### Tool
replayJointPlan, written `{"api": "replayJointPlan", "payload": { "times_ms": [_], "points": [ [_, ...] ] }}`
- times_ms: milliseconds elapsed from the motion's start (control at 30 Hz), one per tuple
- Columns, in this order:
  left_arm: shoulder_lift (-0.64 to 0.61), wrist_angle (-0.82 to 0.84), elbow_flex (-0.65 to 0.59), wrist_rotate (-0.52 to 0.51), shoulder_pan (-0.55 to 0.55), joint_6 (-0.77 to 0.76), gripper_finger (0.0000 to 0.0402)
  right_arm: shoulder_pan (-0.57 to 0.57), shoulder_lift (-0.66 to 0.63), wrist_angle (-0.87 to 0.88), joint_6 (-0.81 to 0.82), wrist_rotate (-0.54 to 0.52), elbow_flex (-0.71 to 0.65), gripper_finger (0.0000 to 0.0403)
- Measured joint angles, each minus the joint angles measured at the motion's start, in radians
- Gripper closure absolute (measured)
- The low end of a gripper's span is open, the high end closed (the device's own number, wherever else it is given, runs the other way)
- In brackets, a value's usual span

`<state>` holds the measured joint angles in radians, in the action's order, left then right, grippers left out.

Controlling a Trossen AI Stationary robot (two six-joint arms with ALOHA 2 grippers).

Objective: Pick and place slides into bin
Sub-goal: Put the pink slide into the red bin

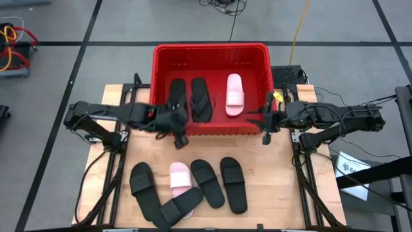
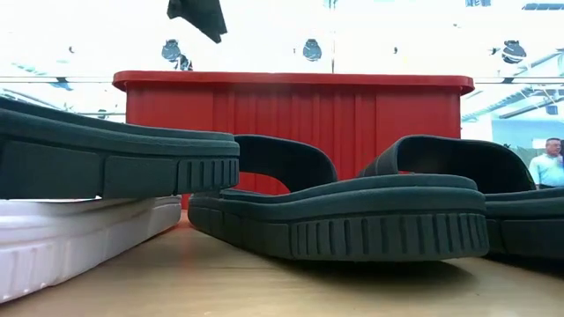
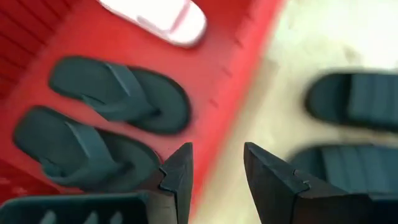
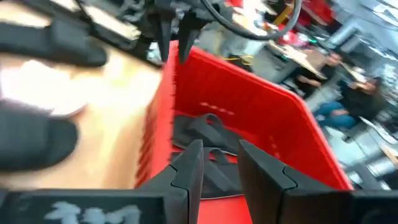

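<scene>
Bin (image 1: 209, 51) rim beneath both empty, parted jaws.

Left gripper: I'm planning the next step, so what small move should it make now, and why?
Probably swing back from the bin toward the table. The left gripper hangs open and empty at the bin's near wall; three slides already lie inside, five remain, the pink slide nearest.

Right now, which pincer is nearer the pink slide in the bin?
Right. The right pincer sits at the bin's front right rim, just beside the pink slide; the left pincer is at the front left, past the two black flip-flops.
</scene>
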<state>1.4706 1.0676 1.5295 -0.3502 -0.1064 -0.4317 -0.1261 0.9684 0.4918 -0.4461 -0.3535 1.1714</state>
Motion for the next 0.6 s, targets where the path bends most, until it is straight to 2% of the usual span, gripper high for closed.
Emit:
{"api": "replayJointPlan", "payload": {
  "times_ms": [367,600],
  "points": [
    [0.001,0.05,0.0,0.001,-0.294,-0.263,0.0266,0.0,0.0,0.091,-0.05,0.333,0.0,0.0314],
    [0.052,0.146,0.0,-0.017,-0.446,-0.381,0.0266,0.0,0.0,0.089,-0.04,0.359,0.0,0.0314]
  ]
}}
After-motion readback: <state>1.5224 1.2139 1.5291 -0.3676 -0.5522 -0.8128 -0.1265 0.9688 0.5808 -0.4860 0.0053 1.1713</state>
